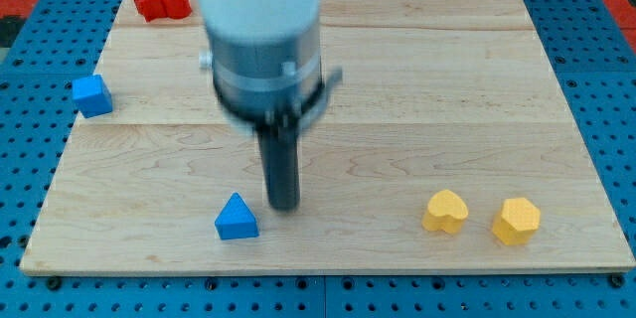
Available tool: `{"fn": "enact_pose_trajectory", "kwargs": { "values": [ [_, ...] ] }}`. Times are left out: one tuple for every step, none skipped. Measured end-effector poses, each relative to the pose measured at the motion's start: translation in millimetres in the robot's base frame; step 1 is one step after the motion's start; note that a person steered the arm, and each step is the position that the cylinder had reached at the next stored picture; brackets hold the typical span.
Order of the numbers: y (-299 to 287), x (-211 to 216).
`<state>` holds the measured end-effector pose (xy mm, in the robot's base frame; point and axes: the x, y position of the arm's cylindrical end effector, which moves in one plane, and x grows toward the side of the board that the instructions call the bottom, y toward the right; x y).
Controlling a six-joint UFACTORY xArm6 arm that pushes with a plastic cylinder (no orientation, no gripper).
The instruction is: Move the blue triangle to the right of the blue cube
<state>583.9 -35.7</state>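
Observation:
The blue triangle [237, 218] lies near the bottom edge of the wooden board [417, 89], left of centre. The blue cube [91, 94] sits at the board's left edge, well up and to the left of the triangle. My tip [284, 205] rests on the board just to the right of the blue triangle and slightly above it, a small gap apart. The arm's white and grey body hides the board's upper middle.
Two red blocks [162, 2] sit together at the board's top left corner. A yellow heart-shaped block [445, 212] and a yellow hexagonal block [516, 221] lie near the bottom right. Blue pegboard surrounds the board.

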Motion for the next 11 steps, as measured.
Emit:
{"fn": "enact_pose_trajectory", "kwargs": {
  "values": [
    [-49,11],
    [-108,-49],
    [-123,-67],
    [-117,-21],
    [-67,-50],
    [-88,-87],
    [-150,-127],
    [-141,-130],
    [-138,-141],
    [-134,-167],
    [-150,-175]
  ]
}}
